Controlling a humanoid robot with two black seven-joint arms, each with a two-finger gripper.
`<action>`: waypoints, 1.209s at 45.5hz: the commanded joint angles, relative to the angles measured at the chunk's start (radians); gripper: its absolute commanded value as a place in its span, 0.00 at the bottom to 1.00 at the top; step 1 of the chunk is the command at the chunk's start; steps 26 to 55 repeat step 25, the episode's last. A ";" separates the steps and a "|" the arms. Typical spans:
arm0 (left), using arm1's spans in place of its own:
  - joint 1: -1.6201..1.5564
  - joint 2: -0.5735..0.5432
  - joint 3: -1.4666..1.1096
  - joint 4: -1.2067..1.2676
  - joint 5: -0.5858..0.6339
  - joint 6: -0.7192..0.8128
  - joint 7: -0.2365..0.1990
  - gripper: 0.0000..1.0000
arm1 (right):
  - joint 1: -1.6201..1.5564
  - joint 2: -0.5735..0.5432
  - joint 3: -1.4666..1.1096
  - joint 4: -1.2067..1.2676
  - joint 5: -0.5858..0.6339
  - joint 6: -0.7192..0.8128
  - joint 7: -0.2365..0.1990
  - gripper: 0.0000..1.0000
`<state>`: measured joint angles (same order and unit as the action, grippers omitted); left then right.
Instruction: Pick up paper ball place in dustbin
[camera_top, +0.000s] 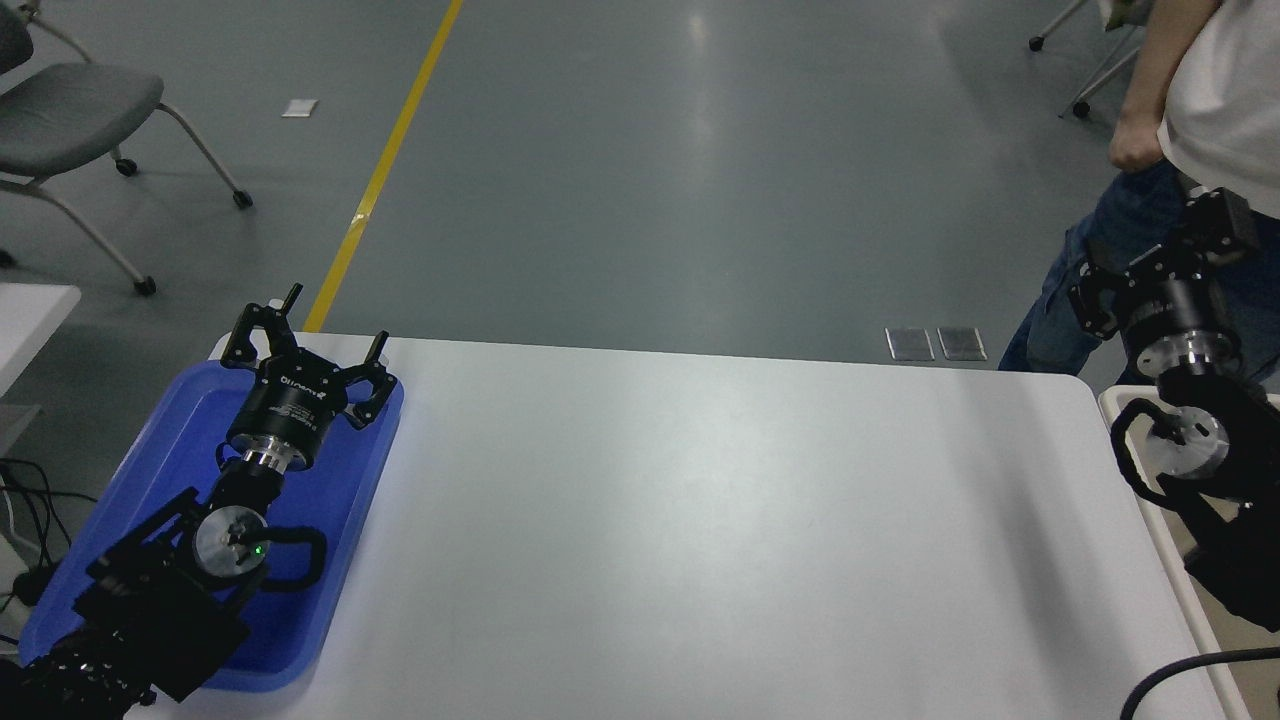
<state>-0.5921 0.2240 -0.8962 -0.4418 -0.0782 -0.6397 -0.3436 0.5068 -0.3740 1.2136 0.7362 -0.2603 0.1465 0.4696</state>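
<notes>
Two grippers: left gripper (305, 345) is sitting with fingers spread over the blue tray (175, 420); right gripper (1165, 270), finger state unclear, is hanging above the dustbin (1150, 470) at the bench's (700, 520) right. No paper ball is showing, so reaching blindly risks an empty grasp.

A large cream plastic dustbin with a thick, pale, rounded-corner rim (1160, 500) stands against the right end of the white surface, cut off by the picture's right edge. Only its near rim shows; a black robot arm covers most of it. No paper ball is visible.
</notes>
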 joint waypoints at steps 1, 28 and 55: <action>0.000 0.000 0.000 0.000 0.000 0.000 0.000 1.00 | -0.106 0.070 0.055 0.020 -0.011 0.028 0.034 1.00; 0.000 0.000 0.000 0.000 0.000 0.000 0.000 1.00 | -0.111 0.063 -0.048 -0.008 -0.010 0.033 0.034 1.00; 0.000 0.000 0.000 0.000 0.000 0.000 0.000 1.00 | -0.111 0.063 -0.048 -0.008 -0.010 0.033 0.034 1.00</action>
